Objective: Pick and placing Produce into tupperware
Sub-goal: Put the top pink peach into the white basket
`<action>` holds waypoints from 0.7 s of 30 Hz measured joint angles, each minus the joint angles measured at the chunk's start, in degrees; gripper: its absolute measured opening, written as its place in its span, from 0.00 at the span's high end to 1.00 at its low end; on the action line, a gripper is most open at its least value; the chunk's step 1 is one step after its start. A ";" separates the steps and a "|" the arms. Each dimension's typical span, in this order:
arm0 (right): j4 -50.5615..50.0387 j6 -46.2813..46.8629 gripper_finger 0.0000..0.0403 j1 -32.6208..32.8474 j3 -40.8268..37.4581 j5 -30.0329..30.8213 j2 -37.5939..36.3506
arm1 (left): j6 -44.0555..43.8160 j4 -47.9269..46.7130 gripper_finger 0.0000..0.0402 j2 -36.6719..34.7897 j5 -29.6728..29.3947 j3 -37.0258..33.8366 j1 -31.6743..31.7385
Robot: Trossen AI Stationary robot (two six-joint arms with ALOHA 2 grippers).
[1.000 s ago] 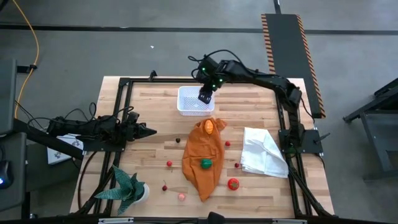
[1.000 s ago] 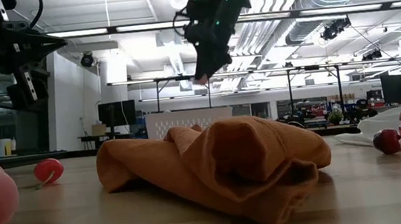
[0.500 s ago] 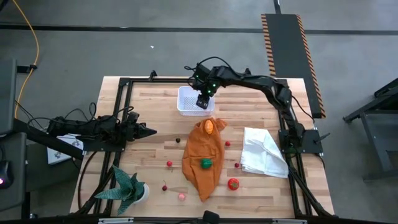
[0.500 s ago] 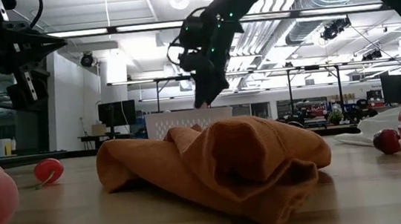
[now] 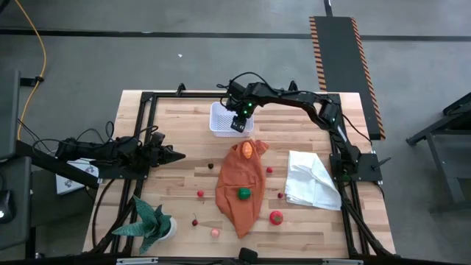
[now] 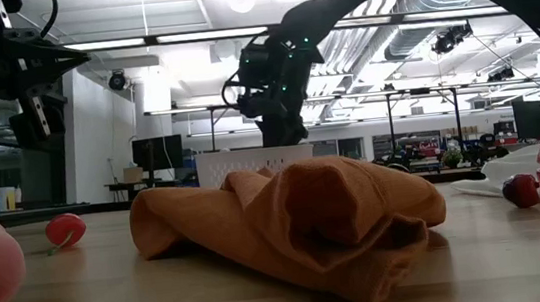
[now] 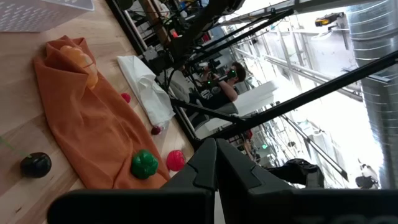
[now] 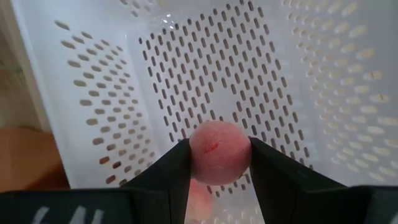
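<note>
The right gripper [image 8: 219,171] pinches a pink fruit [image 8: 219,152] low inside the tupperware [image 5: 229,118] (so the drop is short), while the left gripper [image 7: 216,177], pressed together, waits aside.

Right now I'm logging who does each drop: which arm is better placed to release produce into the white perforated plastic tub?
The right. Its gripper is shut on a pink round toy fruit directly above the white perforated plastic tub. The left gripper waits off at the table's left side, well away from it.
</note>
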 joint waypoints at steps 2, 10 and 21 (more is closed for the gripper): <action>0.01 -0.07 0.67 0.00 0.00 0.02 0.12 | 0.00 0.00 1.00 0.00 0.00 0.01 0.00; 0.77 -0.05 0.67 -0.04 0.00 0.02 0.14 | 0.01 0.00 1.00 -0.01 0.00 0.00 0.01; 1.16 -0.05 0.67 -0.04 0.00 0.01 0.14 | 0.00 0.00 1.00 0.00 0.00 0.00 0.01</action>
